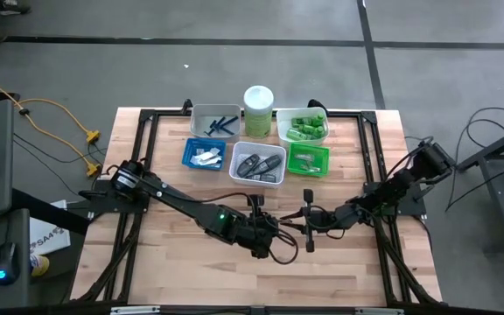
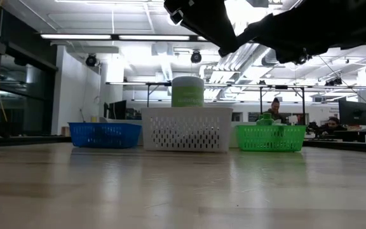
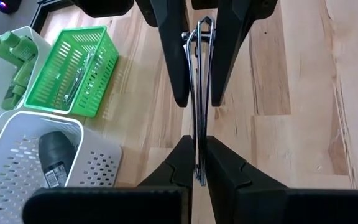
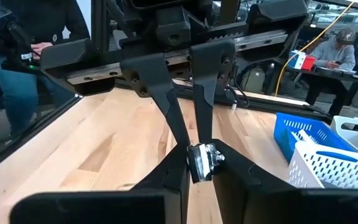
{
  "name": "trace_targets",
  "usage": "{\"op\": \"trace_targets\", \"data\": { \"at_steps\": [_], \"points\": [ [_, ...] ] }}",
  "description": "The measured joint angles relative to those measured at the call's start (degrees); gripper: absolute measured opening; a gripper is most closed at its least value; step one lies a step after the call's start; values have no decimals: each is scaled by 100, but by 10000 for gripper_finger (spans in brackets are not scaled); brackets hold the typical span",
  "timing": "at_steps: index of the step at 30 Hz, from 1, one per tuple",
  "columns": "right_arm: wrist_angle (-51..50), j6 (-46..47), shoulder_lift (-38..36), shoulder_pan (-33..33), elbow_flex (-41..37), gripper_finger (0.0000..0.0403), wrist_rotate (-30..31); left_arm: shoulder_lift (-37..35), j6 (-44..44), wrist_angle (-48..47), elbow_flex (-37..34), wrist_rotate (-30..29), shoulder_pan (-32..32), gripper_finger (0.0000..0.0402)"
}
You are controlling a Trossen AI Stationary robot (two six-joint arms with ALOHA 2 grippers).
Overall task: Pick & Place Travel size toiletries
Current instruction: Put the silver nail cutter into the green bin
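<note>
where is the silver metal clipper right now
The silver metal clipper is off the table, pinched between the left pincer and right pincer, in front of the white basket.

Both grippers pinch one silver clipper above the wooden table: right gripper nearest, left gripper opposite. Blue basket at three o'clock.

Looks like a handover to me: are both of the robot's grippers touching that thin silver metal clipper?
Touching. In the left wrist view the silver metal clipper runs between the left gripper and the right gripper, both pairs of fingers pressed against it above the table.
</note>
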Motion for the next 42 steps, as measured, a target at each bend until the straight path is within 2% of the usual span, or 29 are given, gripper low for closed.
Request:
{"op": "trace_targets", "data": {
  "at_steps": [3,6,11,14,19,23,25,27,29,31,33,37,42],
  "points": [
    [0,89,0,-2,0,43,1,0,0,-15,0,42,0,19],
    [-7,184,0,0,-2,43,-31,-2,49,-21,2,207,2,37],
    [-142,406,-32,2,-2,43,405,-2,92,-259,4,-66,-2,109],
    [-524,614,-205,-36,-3,42,822,-81,-199,-699,2,-415,-2,147],
    [-1954,1257,-1022,-266,-31,42,1541,-299,-1080,-1766,-10,-1119,-8,166],
    [-3619,1842,-2079,-674,-33,42,1745,-442,-1480,-2529,-17,-1504,-2,167],
    [-4429,2066,-2622,-930,-24,42,1809,-526,-1586,-2530,-112,-1670,-2,167],
    [-5058,2315,-3103,-1255,-33,42,1848,-683,-1609,-2624,-409,-1759,-1,168],
    [-5682,2584,-3545,-1621,-29,42,1782,-909,-1659,-2240,-849,-1827,38,168],
    [-6049,2832,-3827,-2028,-31,42,1605,-1245,-1746,-2012,-1460,-1832,50,168],
    [-6358,2953,-3972,-2429,-28,42,1265,-1645,-1756,-1367,-2175,-1829,117,168],
    [-6394,3068,-3872,-3155,-33,42,524,-2677,-1454,130,-3761,-1557,251,168],
    [-6167,3165,-3391,-3792,-33,42,3,-4181,-585,2291,-5597,-1048,421,168]
  ]
}}
